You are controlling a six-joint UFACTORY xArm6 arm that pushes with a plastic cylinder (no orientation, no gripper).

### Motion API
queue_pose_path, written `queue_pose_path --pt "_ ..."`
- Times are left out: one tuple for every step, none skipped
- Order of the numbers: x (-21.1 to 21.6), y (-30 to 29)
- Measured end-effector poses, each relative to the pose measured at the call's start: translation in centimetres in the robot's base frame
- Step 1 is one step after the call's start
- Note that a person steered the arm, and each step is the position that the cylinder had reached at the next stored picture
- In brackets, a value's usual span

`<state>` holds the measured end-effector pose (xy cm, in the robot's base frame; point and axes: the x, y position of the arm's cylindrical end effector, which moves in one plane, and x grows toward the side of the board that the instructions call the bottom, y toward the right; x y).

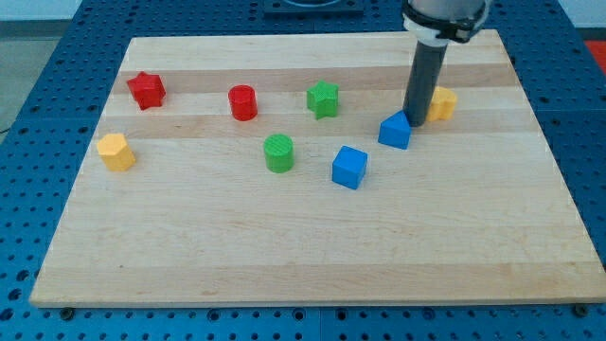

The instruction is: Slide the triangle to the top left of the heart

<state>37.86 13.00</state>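
Triangle block, blue (395, 132), sits touching the tool's tip (415, 124) on its left, apex pointing up and away; its long axis is hard to make out. A yellow heart (441, 103) lies just right of the tool, partly hidden behind the rod. A blue cube (348, 167) sits lower left. Bare tabletop (454, 227) spreads below. The tool is a plain rod, grasping nothing.

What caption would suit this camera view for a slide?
My tip touches the blue triangle beside the yellow heart on the wooden board.
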Motion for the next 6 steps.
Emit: queue_pose_path --pt "2.1 0.2" --pt "4.7 0.1" --pt "7.0 0.1" --pt "8.2 -0.5" --pt "6.7 -2.3" --pt "1.8 -3.3"
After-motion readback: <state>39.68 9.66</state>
